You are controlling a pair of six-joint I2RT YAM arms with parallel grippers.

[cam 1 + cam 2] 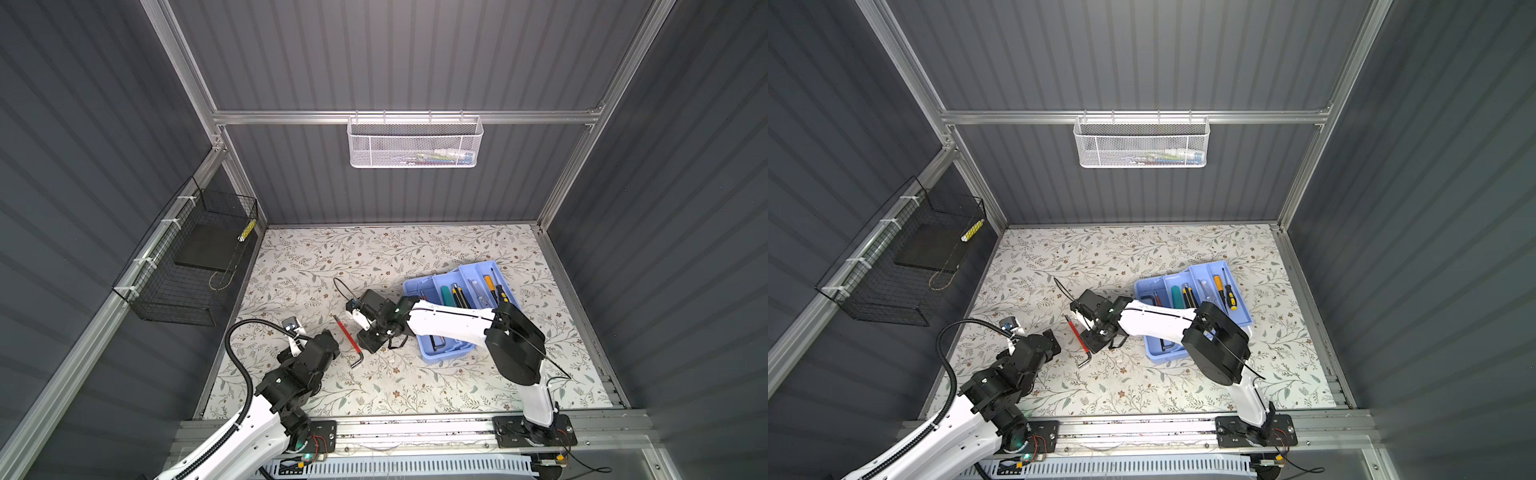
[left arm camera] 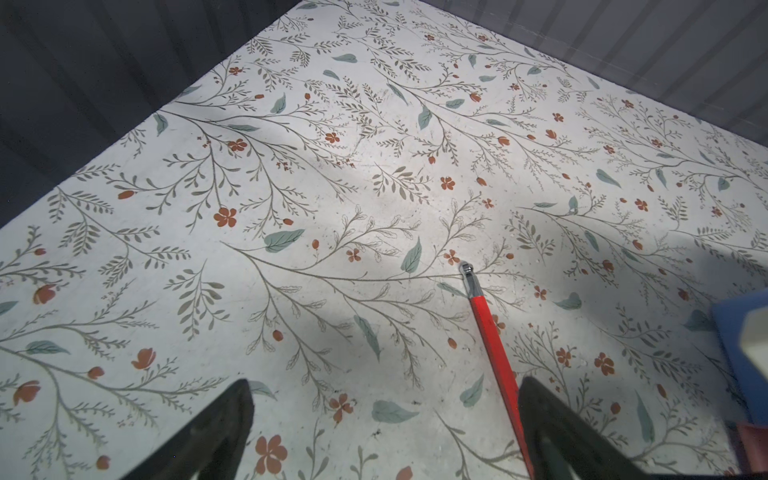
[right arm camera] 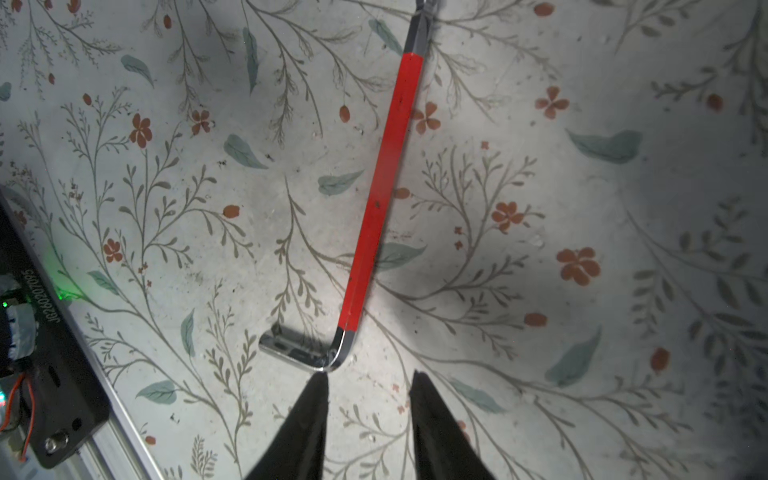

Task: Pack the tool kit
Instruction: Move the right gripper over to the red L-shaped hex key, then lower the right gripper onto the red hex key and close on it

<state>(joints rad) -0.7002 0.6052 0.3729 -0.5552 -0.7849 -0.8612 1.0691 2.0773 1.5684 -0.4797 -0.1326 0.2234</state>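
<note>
Floral-print surface [image 1: 374,257], grey ribbed walls around it. We note the tool kit [image 1: 440,355] open-topped at right of centre. It is a light blue rounded box with a divided tray holding screwdrivers [image 1: 490,284] with yellow and black handles, a teal-handled tool [image 1: 447,296] and dark hex keys [image 1: 436,343]. A red-sleeved hex key [image 3: 380,187] lies flat on the surface left of the box, apart from it. We see the right gripper [image 3: 369,376] at the key's bend, jaws parted, grasping nothing. The left gripper [image 2: 385,381] is spread wide and empty, just beside the key.

Hex key [image 1: 345,338] on the table [image 1: 374,249] between left hand [image 2: 384,386] and right hand [image 3: 369,376], left of the tray [image 1: 409,291]
</note>
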